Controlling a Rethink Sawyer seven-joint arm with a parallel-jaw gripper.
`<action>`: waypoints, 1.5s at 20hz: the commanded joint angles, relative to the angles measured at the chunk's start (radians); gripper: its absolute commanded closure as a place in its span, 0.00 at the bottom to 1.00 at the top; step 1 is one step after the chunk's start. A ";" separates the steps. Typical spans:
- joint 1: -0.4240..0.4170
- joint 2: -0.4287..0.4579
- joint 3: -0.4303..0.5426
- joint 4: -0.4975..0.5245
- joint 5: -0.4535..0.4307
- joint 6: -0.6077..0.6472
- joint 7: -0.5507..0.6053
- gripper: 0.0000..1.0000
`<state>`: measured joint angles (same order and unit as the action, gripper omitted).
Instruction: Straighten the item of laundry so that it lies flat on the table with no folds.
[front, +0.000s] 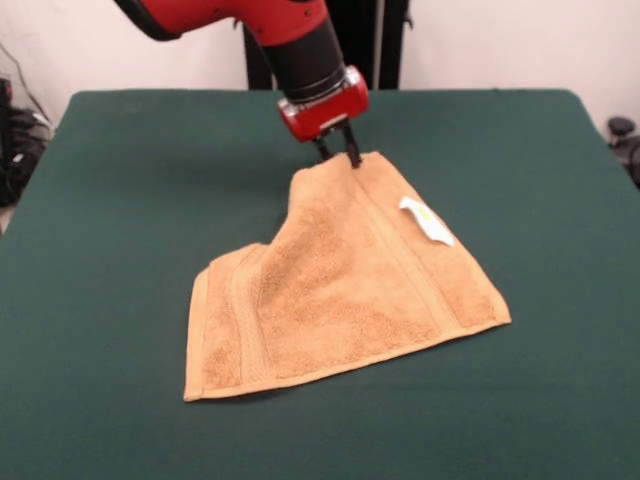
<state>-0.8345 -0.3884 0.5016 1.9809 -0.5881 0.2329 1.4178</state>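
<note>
1. Front view shows the red and black arm (290, 35) reaching down from the top edge, ending in a small red-bodied gripper with two thin black fingers (339, 152).
2. The two fingers stand close together, pinched on the far corner of the small tan terry towel with woven border bands (340, 290), holding that corner raised off the surface.
3. From the held corner the towel slopes down toward the camera; its near edge and both near corners lie on the table.
4. The towel's left side is turned in on itself, leaving a stepped outline and a fold there, so the cloth is not flat.
5. A small white label (426, 220) lies on the towel's right border, near the right edge.
6. The large rectangular table covered in dark green felt-like cloth (120, 200) spreads well beyond the towel on every side; the towel sits roughly at its middle.
7. Behind the table stands a pale wall (520, 40), with the dark pedestal (370, 40) against it.
8. Dark clutter (15, 140) shows at the left edge, and a dark object (625, 135) at the right edge; neither can be identified.
</note>
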 joint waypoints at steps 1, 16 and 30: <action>0.144 -0.029 0.005 -0.171 -0.099 0.073 -0.041 1.00; 0.711 -0.292 -0.412 -0.328 -0.263 0.534 0.072 1.00; 0.835 -0.224 -0.492 -0.390 -0.318 0.541 0.154 1.00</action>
<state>-0.0256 -0.6632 0.0601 1.6798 -0.8545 0.7202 1.4178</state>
